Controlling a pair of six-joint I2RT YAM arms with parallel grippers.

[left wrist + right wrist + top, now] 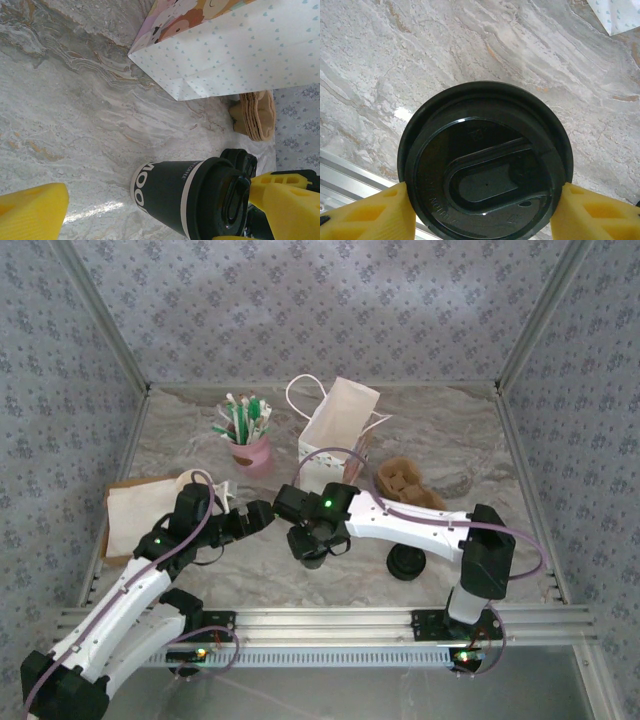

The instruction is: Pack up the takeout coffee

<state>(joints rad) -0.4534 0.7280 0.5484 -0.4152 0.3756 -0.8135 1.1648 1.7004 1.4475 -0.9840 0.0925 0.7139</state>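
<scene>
Pads (pixel 365 217) of yellow plastic on right gripper (pixel 482 215) pinch glossy round lid (pixel 485 145) of takeout coffee (pixel 167 195); left gripper (pixel 262 515) gapes empty.

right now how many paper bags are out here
2. The upright white bag stands open at the back centre; the flat bag lies on the left side. More may be stacked under the flat one.

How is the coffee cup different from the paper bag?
The coffee cup is small and dark with a black lid; the paper bag is much bigger and white with tiny blue specks. The coffee cup is closed on top; the paper bag is open. The right gripper pinches the coffee cup's lid; nothing holds the paper bag. Both stand upright.
</scene>
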